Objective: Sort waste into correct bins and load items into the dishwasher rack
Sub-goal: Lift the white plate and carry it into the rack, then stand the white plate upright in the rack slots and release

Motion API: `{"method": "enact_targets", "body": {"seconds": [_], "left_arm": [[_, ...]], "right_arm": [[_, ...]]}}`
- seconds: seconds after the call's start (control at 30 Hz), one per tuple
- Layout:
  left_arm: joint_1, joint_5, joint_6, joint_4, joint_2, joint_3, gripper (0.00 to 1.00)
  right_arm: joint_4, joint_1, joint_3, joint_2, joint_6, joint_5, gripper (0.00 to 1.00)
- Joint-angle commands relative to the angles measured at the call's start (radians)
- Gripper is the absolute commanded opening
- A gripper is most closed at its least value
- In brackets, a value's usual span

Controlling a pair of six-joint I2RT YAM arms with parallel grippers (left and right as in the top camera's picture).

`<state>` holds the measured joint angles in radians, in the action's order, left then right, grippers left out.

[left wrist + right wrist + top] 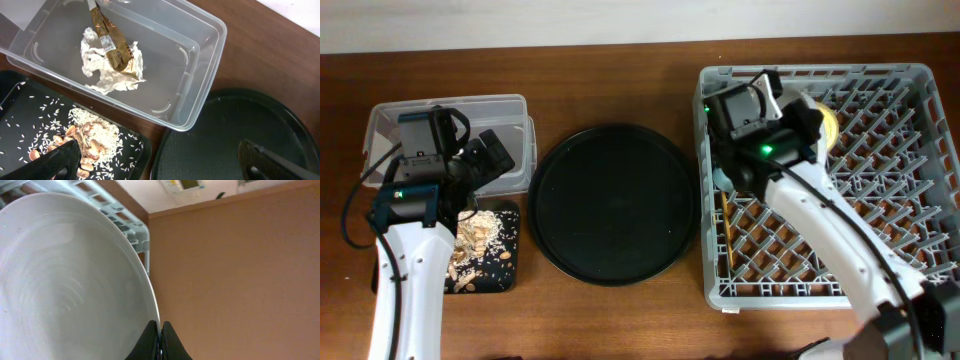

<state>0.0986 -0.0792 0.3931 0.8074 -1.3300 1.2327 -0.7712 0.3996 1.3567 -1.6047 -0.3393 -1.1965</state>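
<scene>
One plate (65,280) stands on edge in the dishwasher rack (820,73), its face near vertical. My right gripper (160,340) is pinched tight on its rim. My left gripper (160,162) hangs spread wide, holding nothing, beside two bins. The clear tub (200,60) holds one tissue (107,80) and, lying on it, one wrapper (112,42), whose long axis runs diagonally from upper left to lower right. The flat black tray (20,100) carries one heap of food scraps (95,135).

Brown table (620,320) bears clear tub (512,118), flat tray (506,272), round tray (610,205), rack (905,150)
</scene>
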Motion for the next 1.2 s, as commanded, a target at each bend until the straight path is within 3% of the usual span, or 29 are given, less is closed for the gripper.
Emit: {"method": "enact_targets", "body": {"seconds": [0.0, 0.03, 0.07, 0.13, 0.2, 0.23, 0.3, 0.4, 0.47, 0.53, 0.63, 1.17], "left_arm": [[0.003, 0.0, -0.005, -0.002, 0.003, 0.013, 0.99], [0.003, 0.0, -0.005, -0.002, 0.003, 0.013, 0.99], [0.003, 0.0, -0.005, -0.002, 0.003, 0.013, 0.99], [0.003, 0.0, -0.005, -0.002, 0.003, 0.013, 0.99], [0.003, 0.0, -0.005, -0.002, 0.003, 0.013, 0.99], [0.003, 0.0, -0.005, -0.002, 0.003, 0.013, 0.99], [0.003, 0.0, -0.005, -0.002, 0.003, 0.013, 0.99], [0.003, 0.0, -0.005, -0.002, 0.003, 0.013, 0.99], [0.003, 0.0, -0.005, -0.002, 0.003, 0.013, 0.99], [0.003, 0.0, -0.005, -0.002, 0.003, 0.013, 0.99], [0.003, 0.0, -0.005, -0.002, 0.003, 0.013, 0.99], [0.003, 0.0, -0.005, -0.002, 0.003, 0.013, 0.99]], "right_arm": [[0.001, -0.003, 0.003, -0.048, 0.041, 0.02, 0.04], [0.001, -0.004, 0.003, -0.056, 0.041, 0.056, 0.07], [0.004, -0.004, 0.003, -0.058, 0.041, 0.071, 0.24], [0.004, -0.004, 0.003, -0.058, 0.041, 0.071, 0.4], [0.004, -0.004, 0.003, -0.057, 0.041, 0.071, 0.83], [0.004, -0.004, 0.003, -0.057, 0.042, 0.071, 0.98], [0.007, -0.004, 0.003, -0.049, 0.049, 0.071, 0.98], [0.011, -0.003, 0.008, 0.032, 0.192, 0.135, 0.98], [0.011, -0.004, 0.009, 0.111, 0.223, 0.404, 0.98], [0.012, -0.016, 0.009, 0.224, 0.222, 0.809, 0.98], [-0.024, -0.027, 0.009, 0.299, 0.222, 0.991, 0.98], [-0.042, -0.027, 0.008, 0.278, 0.222, 0.991, 0.98]]}}
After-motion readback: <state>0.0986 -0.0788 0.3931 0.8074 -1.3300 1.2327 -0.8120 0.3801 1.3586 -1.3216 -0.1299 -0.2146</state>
